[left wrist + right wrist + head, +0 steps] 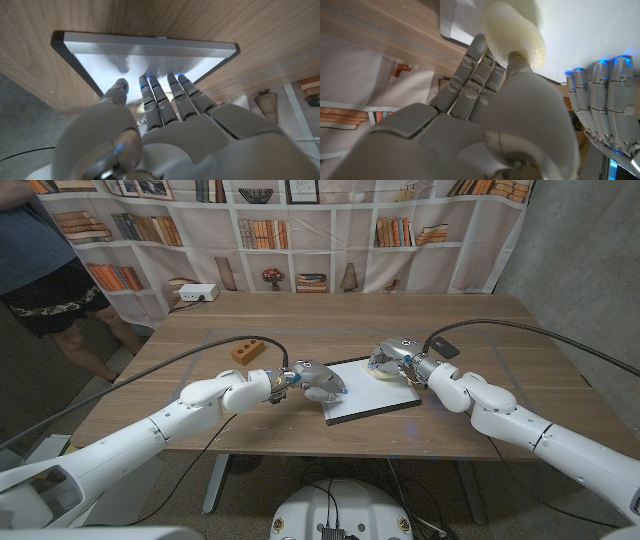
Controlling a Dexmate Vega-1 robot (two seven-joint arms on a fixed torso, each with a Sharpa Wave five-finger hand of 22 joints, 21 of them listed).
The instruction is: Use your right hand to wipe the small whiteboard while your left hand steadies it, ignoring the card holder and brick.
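Wiping under way: left hand (318, 381) presses fingers spread on the whiteboard (372, 395), right hand (392, 357) clamps the sponge (516, 33) at its far edge; marks remaining, cannot tell.

No readable text, labels, brands or numbers anywhere. The whiteboard (368, 388) surface is blank white with only faint smudges, nothing legible. Book spines on the backdrop (300, 225) behind the table are too small and blurred to read.
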